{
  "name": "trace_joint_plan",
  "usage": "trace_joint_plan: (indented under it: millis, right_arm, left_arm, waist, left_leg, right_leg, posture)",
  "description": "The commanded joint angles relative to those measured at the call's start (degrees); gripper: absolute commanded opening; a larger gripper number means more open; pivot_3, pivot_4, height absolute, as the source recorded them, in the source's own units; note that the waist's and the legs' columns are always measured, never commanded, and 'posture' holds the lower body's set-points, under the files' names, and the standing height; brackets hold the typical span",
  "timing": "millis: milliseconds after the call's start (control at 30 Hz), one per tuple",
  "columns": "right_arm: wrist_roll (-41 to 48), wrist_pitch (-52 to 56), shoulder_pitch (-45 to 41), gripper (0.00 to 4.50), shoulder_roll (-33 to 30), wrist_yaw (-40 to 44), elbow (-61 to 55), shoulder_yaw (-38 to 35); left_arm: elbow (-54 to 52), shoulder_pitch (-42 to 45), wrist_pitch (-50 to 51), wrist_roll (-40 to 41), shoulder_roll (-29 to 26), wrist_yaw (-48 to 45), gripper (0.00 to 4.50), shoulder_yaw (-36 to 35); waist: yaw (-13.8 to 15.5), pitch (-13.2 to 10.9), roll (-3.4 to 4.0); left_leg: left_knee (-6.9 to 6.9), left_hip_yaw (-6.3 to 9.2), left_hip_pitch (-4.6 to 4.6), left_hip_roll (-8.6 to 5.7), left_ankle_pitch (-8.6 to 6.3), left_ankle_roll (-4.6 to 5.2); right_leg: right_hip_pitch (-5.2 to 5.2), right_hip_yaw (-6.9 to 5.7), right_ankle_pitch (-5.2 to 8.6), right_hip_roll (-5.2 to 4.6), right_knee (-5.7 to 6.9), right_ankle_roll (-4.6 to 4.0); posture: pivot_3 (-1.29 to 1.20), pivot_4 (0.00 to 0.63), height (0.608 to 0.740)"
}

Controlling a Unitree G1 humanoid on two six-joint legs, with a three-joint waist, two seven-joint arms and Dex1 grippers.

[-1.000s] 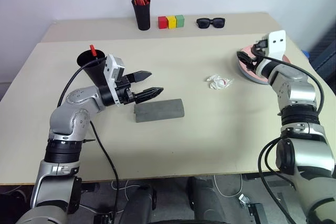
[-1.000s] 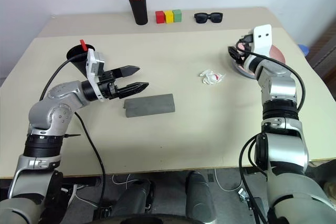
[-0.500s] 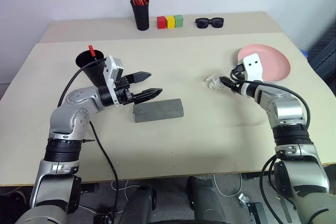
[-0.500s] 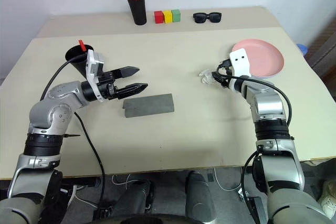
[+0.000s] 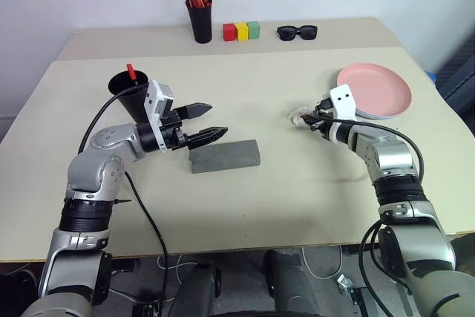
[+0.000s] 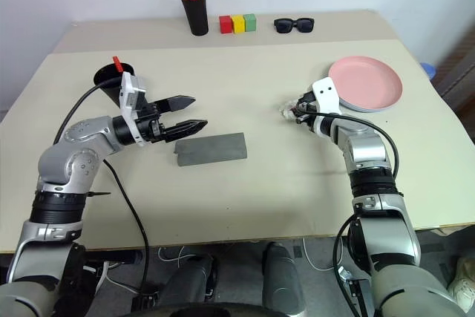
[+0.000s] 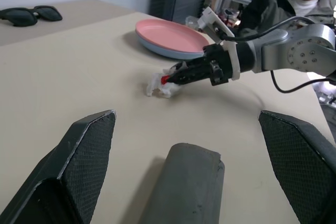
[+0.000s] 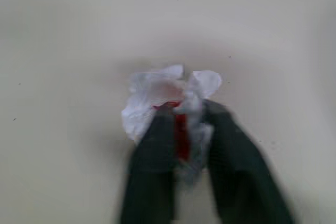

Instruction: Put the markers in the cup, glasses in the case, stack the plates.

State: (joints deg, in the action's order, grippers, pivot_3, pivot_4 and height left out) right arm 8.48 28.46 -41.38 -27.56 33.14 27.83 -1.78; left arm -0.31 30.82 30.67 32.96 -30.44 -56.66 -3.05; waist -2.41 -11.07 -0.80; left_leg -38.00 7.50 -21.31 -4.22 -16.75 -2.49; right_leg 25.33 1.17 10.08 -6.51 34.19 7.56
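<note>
Right gripper [image 6: 298, 117] stood with its fingers drawn together on a crumpled white wrapper with a red streak [image 7: 161, 82], the tips sunk into the wad at table level; in the right wrist view the two dark fingers [image 8: 152, 166] flanked the red part, so it read as a pinch on the wrapper, though how firm could not be told. The wad looked light, soft and crushable, with little weight to resist a lift; judged likely to deform or slip free unless taken through its thick middle. It is not one of the task's things. Just out at about 2 o'clock from that gripper lay the pink plate [image 5: 375, 88], resting on a light blue plate [image 7: 157, 43] whose rim peeped out beneath, so the stack looked done. Plates judged stiff, smooth plastic, best taken by the rim. Left gripper [image 5: 208, 122] hung spread wide, holding nothing, above the table. The grey felt case [image 5: 225, 155] lay closed just at its 5 o'clock; soft-faced, rigid enough, easy to grip across its narrow width. Black cup [image 5: 131, 85] stood at 9 o'clock of the left gripper, near it, a red-capped marker [image 5: 130, 72] upright inside. Wire glasses could not be made out on the table [image 5: 260, 206].
</note>
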Motion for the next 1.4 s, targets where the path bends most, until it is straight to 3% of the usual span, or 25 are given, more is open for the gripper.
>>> trace_joint_plan:
  millis: [33, 167, 300, 400, 600, 700, 833, 900, 1067, 1167, 1300, 1400]
  right_arm:
    - [-0.1, 1.1, -0.1, 0.07, 0.1, 0.5, 0.1, 0.2]
    - [0.9, 1.0, -1.1, 0.07, -0.3, -0.1, -0.8, -1.7]
    - [3.8, -3.5, -5.9, 0.07, -1.5, -3.4, 1.4, -8.4]
    - [2.4, -9.8, -10.8, 0.07, -4.3, -8.1, 9.2, -11.3]
    - [-4.0, -21.5, -16.8, 0.07, -8.2, -16.5, 29.1, -9.6]
    - [-6.1, -25.4, -18.3, 1.01, -8.3, -16.8, 35.7, -8.3]
    - [-6.5, -27.7, -19.9, 2.94, -7.9, -18.9, 39.0, -8.5]
    - [-5.8, -28.5, -20.7, 2.94, -8.0, -19.4, 39.0, -9.3]
    - [3.5, -33.9, -19.8, 2.94, -5.6, -11.1, 28.3, -15.3]
    - [14.0, -26.3, -7.0, 2.94, -2.6, 7.8, 2.6, -11.1]
    - [23.1, -14.0, 7.2, 2.94, -5.1, 20.5, -22.1, -5.2]
    - [28.9, -6.8, 15.0, 2.94, -7.8, 25.4, -37.2, -2.4]
  left_arm:
    - [-2.0, 0.3, -0.9, -0.4, -0.4, 0.2, 4.5, -0.3]
    - [-1.7, 0.4, -0.4, 0.0, -0.5, 0.0, 4.5, -0.4]
    - [-0.1, 1.6, -0.5, -0.1, -0.2, 0.2, 4.5, -0.6]
    - [0.9, 2.2, -0.8, -0.3, 0.1, 0.5, 4.5, -0.6]
    - [1.8, 3.2, -0.3, -0.1, 0.6, 1.3, 4.5, -0.7]
    - [1.5, 3.1, -1.4, -0.8, 0.6, 1.8, 4.5, -0.6]
    - [0.5, 2.7, 0.1, 0.2, 0.1, 2.2, 4.5, -1.3]
    - [0.6, 2.8, 0.2, 0.9, -0.2, 1.6, 4.5, -1.7]
    - [-0.2, 2.2, 0.6, 4.1, -0.9, -0.6, 4.5, -4.2]
    - [-4.1, -2.1, 2.8, 6.6, -3.7, -2.5, 4.5, -6.3]
    - [-9.4, -8.3, 4.5, 9.6, -7.4, -3.8, 4.5, -9.8]
    - [-13.8, -16.0, 2.6, 9.7, -10.6, -5.6, 4.5, -13.3]
  waist:
    - [0.0, 0.0, 0.0]
    - [0.0, 0.0, 0.0]
    - [0.1, 0.0, 0.04]
    - [0.1, 0.0, 0.05]
    - [0.0, 0.0, -0.01]
    - [-0.3, 0.0, 0.04]
    - [-0.4, 0.0, 0.05]
    - [-0.4, 0.0, 0.06]
    - [-0.3, 0.0, 0.06]
    - [-0.4, 0.0, 0.05]
    - [0.0, 0.0, 0.09]
    - [0.1, -0.1, 0.18]
  left_leg:
    - [0.0, 0.0, 0.0, 0.0, 0.0, 0.0]
    - [0.0, 0.0, 0.0, 0.0, 0.0, 0.0]
    - [0.0, -0.01, -0.01, -0.01, 0.0, 0.0]
    - [0.0, -0.02, -0.03, -0.01, 0.0, 0.0]
    - [0.04, -0.05, -0.03, -0.01, -0.01, 0.02]
    - [0.05, -0.1, -0.02, 0.0, -0.01, 0.01]
    - [0.07, -0.15, -0.01, 0.01, -0.01, 0.01]
    - [0.06, -0.17, -0.01, 0.0, -0.01, 0.01]
    - [0.06, -0.15, -0.02, 0.0, -0.01, 0.01]
    - [0.1, -0.11, 0.01, 0.08, -0.03, 0.04]
    - [0.09, -0.02, -0.02, 0.08, -0.06, 0.1]
    - [0.04, -0.03, -0.05, 0.05, -0.07, 0.1]
  right_leg:
    - [0.0, 0.0, 0.0, 0.0, 0.0, 0.0]
    - [0.0, 0.0, 0.0, 0.0, 0.0, 0.0]
    - [0.0, 0.01, 0.0, 0.0, -0.01, 0.0]
    - [0.03, 0.01, 0.0, 0.0, -0.02, 0.0]
    - [0.01, 0.02, 0.0, 0.0, -0.06, 0.0]
    - [0.03, 0.06, 0.0, 0.0, -0.05, 0.0]
    - [0.05, 0.11, 0.0, 0.0, -0.05, 0.0]
    - [0.05, 0.14, 0.0, 0.0, -0.05, 0.0]
    - [0.05, 0.13, 0.0, 0.0, -0.06, 0.01]
    - [0.04, 0.11, 0.0, 0.06, -0.06, 0.01]
    - [0.08, 0.09, 0.01, 0.07, 0.0, 0.0]
    - [0.09, 0.11, 0.0, -0.01, 0.03, 0.01]
  posture:
    - [0.0, 0.15, 0.74]
    - [0.0, 0.15, 0.74]
    - [0.0, 0.15, 0.74]
    - [0.0, 0.15, 0.74]
    - [0.0, 0.15, 0.74]
    - [0.0, 0.15, 0.74]
    - [0.0, 0.15, 0.74]
    - [0.0, 0.15, 0.74]
    - [0.0, 0.15, 0.74]
    - [0.0, 0.15, 0.74]
    - [0.0, 0.15, 0.74]
    - [0.0, 0.15, 0.74]
